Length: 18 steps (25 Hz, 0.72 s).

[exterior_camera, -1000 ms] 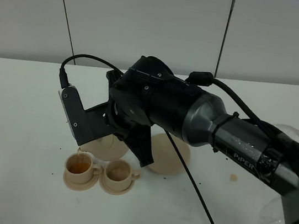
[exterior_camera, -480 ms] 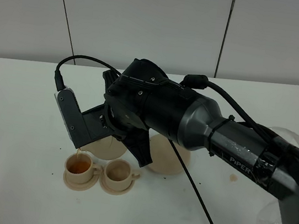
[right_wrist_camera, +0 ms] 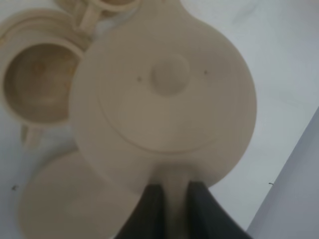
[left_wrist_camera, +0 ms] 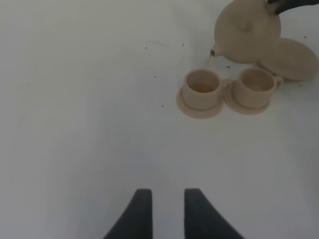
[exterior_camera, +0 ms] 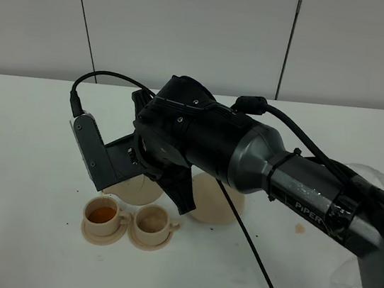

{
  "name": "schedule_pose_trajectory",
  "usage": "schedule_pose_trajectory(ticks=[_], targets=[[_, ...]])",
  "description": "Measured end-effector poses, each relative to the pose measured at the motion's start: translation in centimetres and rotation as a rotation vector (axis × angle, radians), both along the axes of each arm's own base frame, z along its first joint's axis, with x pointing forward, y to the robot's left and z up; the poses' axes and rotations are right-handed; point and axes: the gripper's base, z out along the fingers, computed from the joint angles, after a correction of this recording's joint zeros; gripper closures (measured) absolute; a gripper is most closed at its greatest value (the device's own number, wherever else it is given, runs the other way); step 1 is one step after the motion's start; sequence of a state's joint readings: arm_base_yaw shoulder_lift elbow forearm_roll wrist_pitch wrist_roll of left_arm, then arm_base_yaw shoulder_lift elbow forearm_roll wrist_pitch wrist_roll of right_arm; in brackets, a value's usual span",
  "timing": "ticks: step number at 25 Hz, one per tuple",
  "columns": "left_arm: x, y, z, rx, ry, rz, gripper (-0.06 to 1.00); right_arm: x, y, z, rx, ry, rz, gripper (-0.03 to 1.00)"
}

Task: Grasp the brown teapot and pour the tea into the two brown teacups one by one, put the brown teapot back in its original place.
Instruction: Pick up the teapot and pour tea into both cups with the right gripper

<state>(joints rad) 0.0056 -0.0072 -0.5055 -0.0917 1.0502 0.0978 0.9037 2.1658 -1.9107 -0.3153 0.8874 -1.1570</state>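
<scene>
Left gripper (left_wrist_camera: 163, 211): high over the white table (left_wrist_camera: 75, 124), well apart from the large saucer (exterior_camera: 221, 204). Fingers parted, nothing between them.

Left teacup (exterior_camera: 102, 213): on its small saucer (exterior_camera: 102, 234), left of the large saucer and nearer the high camera. Holds orange-brown tea.

Right teacup (exterior_camera: 152, 220): between the left teacup and the large saucer, on a matching small saucer. The two small saucers touch edge to edge. Inside looks tan; cannot tell if it holds tea.

Brown teapot (right_wrist_camera: 164, 94): off the table, just left of the large saucer, lid on. Tilted, spout low over the left teacup. The left wrist view shows a thin pale line from the spout (left_wrist_camera: 213, 52) down toward that cup. From the high camera the arm hides most of the pot.

Right gripper (right_wrist_camera: 172, 196): over the left edge of the large saucer, fingers pinched on the teapot's loop handle.

Large saucer: flat on the table, bare.

Clear plastic (exterior_camera: 351, 281): far right of the large saucer, at the table edge.
</scene>
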Motion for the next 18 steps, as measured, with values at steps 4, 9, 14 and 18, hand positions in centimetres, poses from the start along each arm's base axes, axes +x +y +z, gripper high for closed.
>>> schedule_pose_trajectory(ticks=[4,9,14,18], targets=[[0.00,0.00,0.00,0.000,0.000,0.000,0.71,0.00,0.00,0.00,0.000,0.000,0.000,0.87],[0.00,0.00,0.00,0.000,0.000,0.000,0.71,0.00,0.00,0.00,0.000,0.000,0.000,0.87],[0.00,0.00,0.00,0.000,0.000,0.000,0.71,0.00,0.00,0.00,0.000,0.000,0.000,0.87],[0.00,0.00,0.00,0.000,0.000,0.000,0.71,0.00,0.00,0.00,0.000,0.000,0.000,0.87]])
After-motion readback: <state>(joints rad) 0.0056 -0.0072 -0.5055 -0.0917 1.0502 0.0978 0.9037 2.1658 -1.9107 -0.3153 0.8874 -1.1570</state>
